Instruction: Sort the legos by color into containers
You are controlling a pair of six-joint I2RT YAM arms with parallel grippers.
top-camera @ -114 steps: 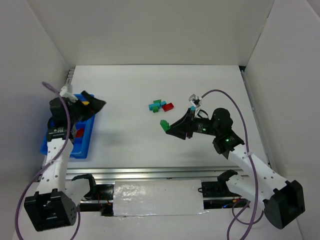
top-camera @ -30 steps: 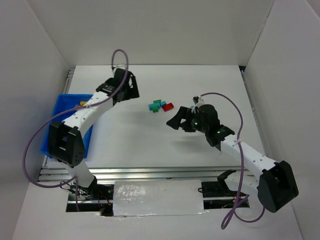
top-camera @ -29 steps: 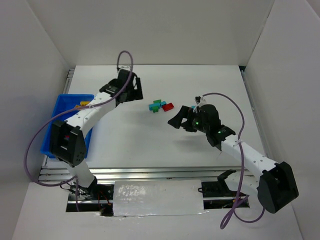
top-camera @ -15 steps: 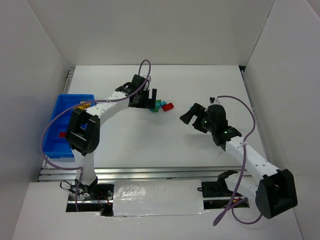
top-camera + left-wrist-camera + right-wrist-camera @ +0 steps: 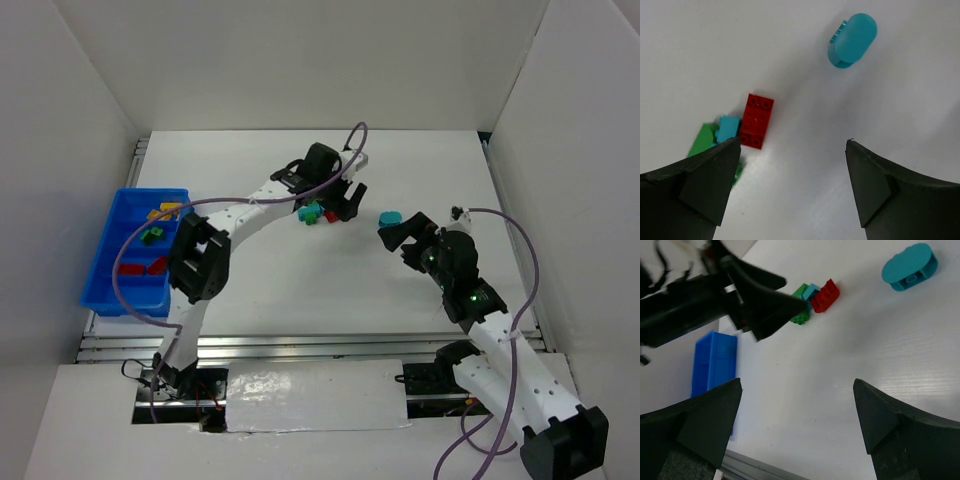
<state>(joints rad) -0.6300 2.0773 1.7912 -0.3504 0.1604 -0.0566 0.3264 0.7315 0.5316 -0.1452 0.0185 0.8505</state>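
A small cluster of legos lies mid-table: a red brick (image 5: 756, 120), a teal brick (image 5: 728, 128) and a green brick (image 5: 702, 142), also seen as the cluster (image 5: 315, 212). A rounded teal lego (image 5: 389, 217) (image 5: 852, 39) (image 5: 910, 266) lies alone to their right. My left gripper (image 5: 340, 205) (image 5: 792, 142) hangs open just right of the cluster, holding nothing. My right gripper (image 5: 397, 232) (image 5: 797, 385) is open and empty, just near of the rounded teal lego. The blue tray of containers (image 5: 105, 262) (image 5: 715, 365) at the far left holds yellow, green and red legos.
White walls close in the table at the back and on both sides. The left arm (image 5: 250, 205) stretches from the near left corner across to the middle. A metal rail (image 5: 300, 345) runs along the near edge.
The left arm swung from beside the tray rightward to the cluster, jaws still open. The right gripper drew back to the right, and the rounded teal lego now shows on the table.
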